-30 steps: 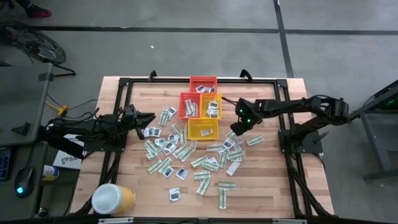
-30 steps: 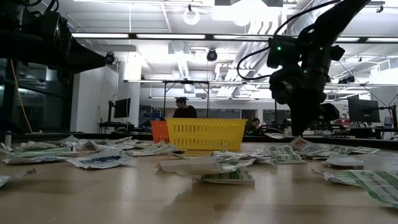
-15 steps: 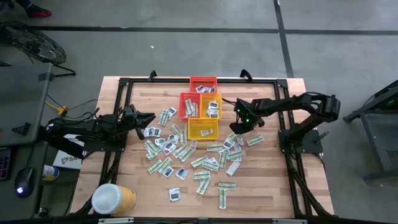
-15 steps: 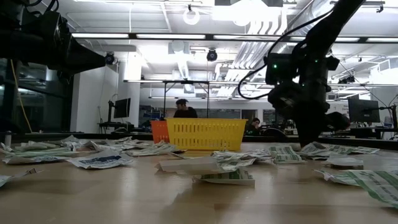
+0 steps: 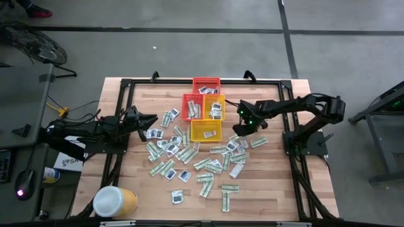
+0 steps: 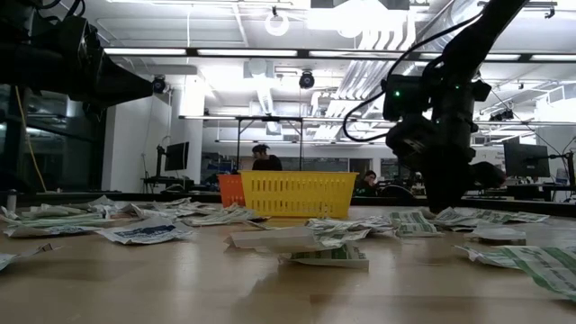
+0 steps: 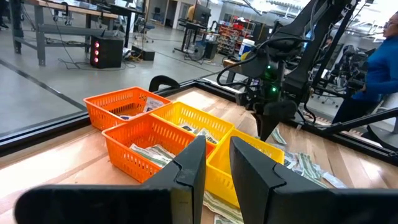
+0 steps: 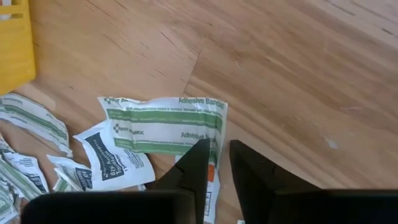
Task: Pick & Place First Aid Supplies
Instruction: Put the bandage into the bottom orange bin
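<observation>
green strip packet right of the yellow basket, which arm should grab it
Right. The right gripper hangs over that packet, fingers slightly apart. The left gripper waits across the pile.

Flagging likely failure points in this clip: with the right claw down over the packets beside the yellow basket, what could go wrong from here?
1. The right claw sits nearly closed over a green-and-white packet that overlaps a white packet; it may lift both, or slide off the flat one.
2. The yellow basket is close by, so a sideways move might nudge it.
3. The left claw waits near the pile's other side; no conflict looks likely.
</observation>
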### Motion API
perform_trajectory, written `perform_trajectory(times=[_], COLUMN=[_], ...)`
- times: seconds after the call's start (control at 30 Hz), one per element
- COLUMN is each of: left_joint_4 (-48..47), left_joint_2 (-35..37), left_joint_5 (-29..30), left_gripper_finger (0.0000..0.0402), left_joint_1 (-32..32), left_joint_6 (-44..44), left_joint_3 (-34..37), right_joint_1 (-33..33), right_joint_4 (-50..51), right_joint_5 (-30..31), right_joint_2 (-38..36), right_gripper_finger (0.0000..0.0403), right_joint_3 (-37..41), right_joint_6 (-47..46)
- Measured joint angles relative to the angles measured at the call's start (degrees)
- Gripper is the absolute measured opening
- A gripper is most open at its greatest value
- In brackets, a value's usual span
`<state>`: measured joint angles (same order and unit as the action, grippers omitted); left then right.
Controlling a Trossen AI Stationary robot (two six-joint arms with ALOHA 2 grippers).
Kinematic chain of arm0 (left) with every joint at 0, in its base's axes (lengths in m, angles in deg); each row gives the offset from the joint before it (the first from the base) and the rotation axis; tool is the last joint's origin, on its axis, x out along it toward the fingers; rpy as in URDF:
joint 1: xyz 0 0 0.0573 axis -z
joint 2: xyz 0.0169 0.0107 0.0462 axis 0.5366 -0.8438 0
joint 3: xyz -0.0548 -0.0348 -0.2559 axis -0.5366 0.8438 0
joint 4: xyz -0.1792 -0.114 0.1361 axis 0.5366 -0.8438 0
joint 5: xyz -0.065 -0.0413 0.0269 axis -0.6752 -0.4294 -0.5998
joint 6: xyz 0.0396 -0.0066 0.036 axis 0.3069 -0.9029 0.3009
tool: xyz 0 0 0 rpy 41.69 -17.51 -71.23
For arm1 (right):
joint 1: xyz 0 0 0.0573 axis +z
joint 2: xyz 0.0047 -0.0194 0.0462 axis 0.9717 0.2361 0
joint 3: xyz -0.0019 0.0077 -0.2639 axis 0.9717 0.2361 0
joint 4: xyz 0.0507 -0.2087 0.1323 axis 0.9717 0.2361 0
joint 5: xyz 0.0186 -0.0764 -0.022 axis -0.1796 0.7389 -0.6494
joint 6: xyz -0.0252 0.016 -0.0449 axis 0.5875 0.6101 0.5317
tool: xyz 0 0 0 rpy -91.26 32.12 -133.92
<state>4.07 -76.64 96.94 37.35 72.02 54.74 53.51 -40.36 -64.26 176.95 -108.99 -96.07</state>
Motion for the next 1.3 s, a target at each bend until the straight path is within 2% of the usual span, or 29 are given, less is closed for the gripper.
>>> perform_trajectory(times=[0.2, 0.5, 0.63, 0.77, 0.9, 1.1, 1.3], left_joint_4=[0.0, 0.0, 0.0, 0.0, 0.0, 0.0, 0.0], left_joint_2=[0.0, 0.0, 0.0, 0.0, 0.0, 0.0, 0.0], left_joint_5=[0.0, 0.0, 0.0, 0.0, 0.0, -0.1, 0.0], left_gripper_finger=[0.0073, 0.0073, 0.0073, 0.0073, 0.0073, 0.0073, 0.0073], left_joint_1=[0.0, 0.0, 0.0, 0.0, 0.0, 0.0, 0.0], left_joint_6=[0.0, 0.0, 0.0, 0.0, 0.0, 0.0, 0.0], left_joint_3=[0.0, 0.0, 0.0, 0.0, 0.0, 0.0, 0.0], right_joint_1=[-0.4, -1.2, -1.2, -1.3, -1.3, -1.4, -1.3], right_joint_4=[-0.8, -2.9, -2.8, -2.6, -2.6, -2.6, 2.9], right_joint_5=[1.2, 2.6, 2.4, 2.6, 2.5, 3.5, 4.6], right_joint_2=[0.0, 0.1, 0.1, 0.2, -0.1, -3.9, -7.4], right_gripper_finger=[0.0072, 0.0056, 0.0041, 0.0009, 0.0004, 0.0001, 0.0001], right_joint_3=[0.0, 0.1, 0.1, 0.1, 0.1, -0.3, -6.2], right_joint_6=[1.1, 1.8, 2.8, 3.8, 4.4, 4.9, 7.0])
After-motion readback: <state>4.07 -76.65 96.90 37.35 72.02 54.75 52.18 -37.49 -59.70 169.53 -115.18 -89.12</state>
